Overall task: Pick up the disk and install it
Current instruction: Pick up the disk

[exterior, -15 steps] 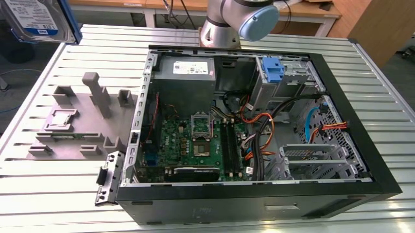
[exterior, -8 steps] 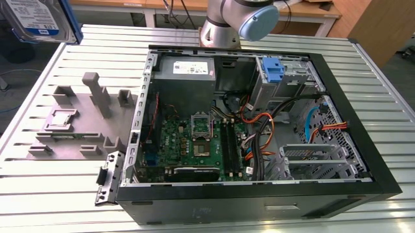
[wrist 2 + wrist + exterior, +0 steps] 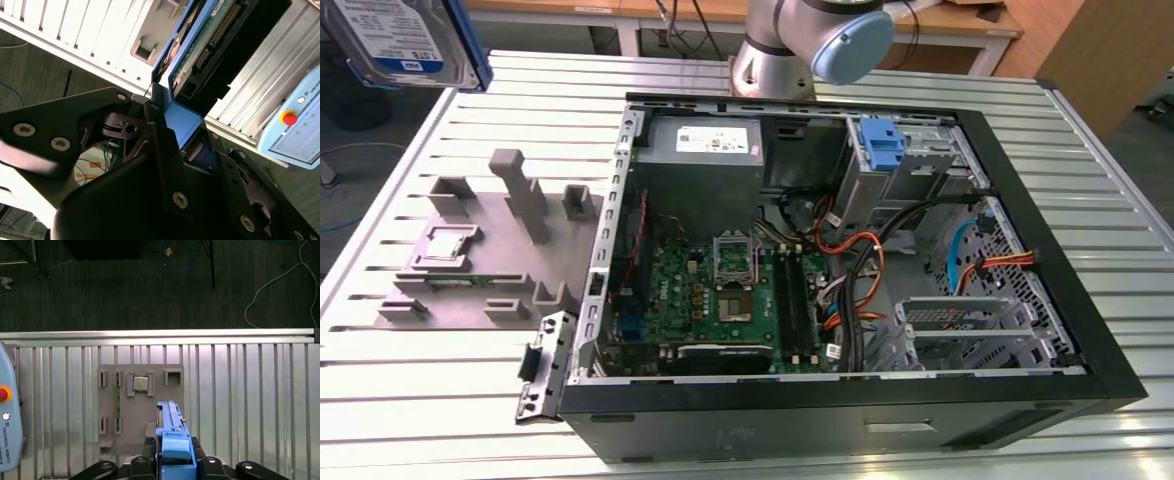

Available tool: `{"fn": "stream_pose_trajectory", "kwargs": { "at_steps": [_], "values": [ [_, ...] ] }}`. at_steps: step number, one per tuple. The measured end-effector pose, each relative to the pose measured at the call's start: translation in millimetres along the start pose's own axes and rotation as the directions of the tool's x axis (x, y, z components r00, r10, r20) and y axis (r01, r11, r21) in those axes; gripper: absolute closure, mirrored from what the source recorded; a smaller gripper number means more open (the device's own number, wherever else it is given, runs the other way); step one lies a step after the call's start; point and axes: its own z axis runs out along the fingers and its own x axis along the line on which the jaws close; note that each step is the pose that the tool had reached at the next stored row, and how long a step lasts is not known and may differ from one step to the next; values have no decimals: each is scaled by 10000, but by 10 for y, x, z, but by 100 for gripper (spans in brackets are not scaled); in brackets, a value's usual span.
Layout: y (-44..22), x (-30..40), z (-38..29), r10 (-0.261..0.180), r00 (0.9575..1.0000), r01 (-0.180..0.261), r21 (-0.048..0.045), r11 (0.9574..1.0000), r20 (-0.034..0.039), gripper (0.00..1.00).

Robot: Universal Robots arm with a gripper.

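Carrying the disk (image 3: 411,42), clamped in the hand (image 3: 173,456), above the desk (image 3: 427,390) at far left. Not installed yet; calls for lining up with the bay (image 3: 927,160) in the computer case (image 3: 1067,330).

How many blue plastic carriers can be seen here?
2. One frames the disk, held in the hand; the other carrier sits in the case, in its drive bay. More may be hidden inside.
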Motion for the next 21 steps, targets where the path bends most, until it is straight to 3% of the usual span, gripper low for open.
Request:
{"fn": "stream_pose_trajectory", "kwargs": {
  "at_steps": [21],
  "values": [
    [-55, 18, 0, 0, 10000, 0, -2, 10000, 0, 64]
  ]
}}
